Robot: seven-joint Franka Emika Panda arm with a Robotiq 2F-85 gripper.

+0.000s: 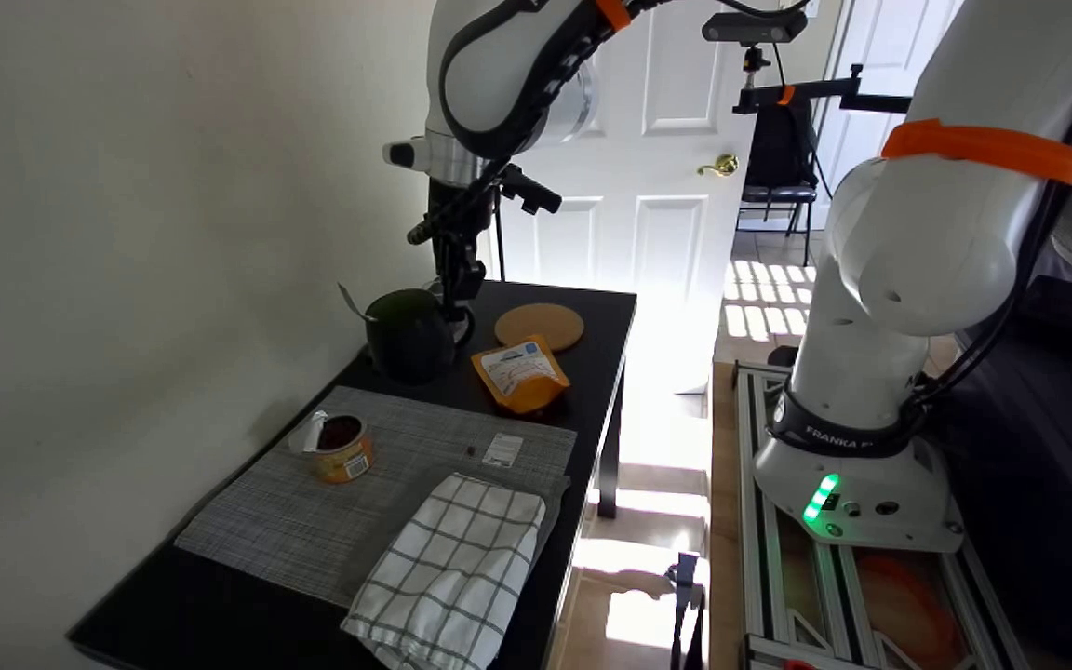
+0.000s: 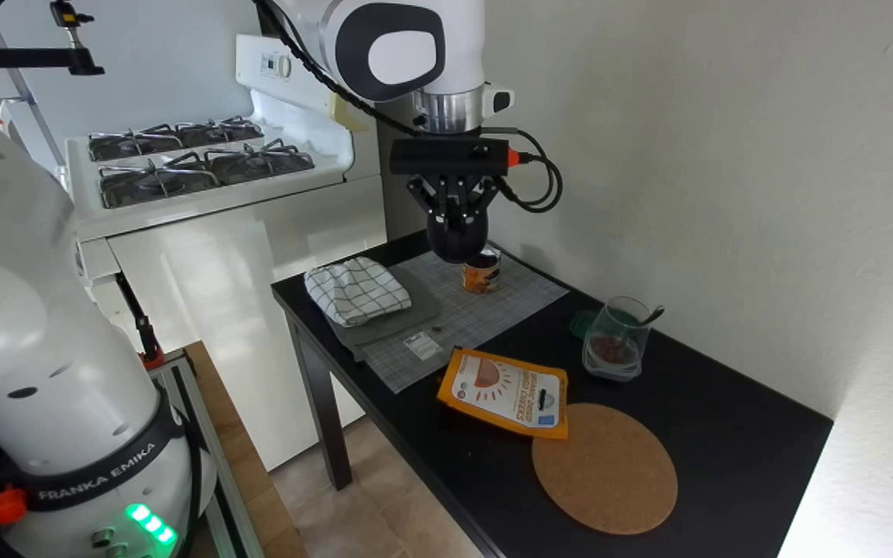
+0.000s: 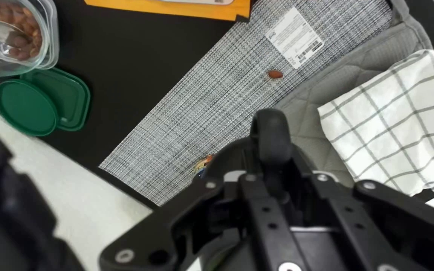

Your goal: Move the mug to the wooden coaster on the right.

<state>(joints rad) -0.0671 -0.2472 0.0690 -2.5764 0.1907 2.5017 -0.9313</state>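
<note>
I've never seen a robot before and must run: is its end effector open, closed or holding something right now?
End effector: closed, holding the dark mug by its handle.

FRANKA EMIKA robot base, MANGO CHEEKS pouch
</note>
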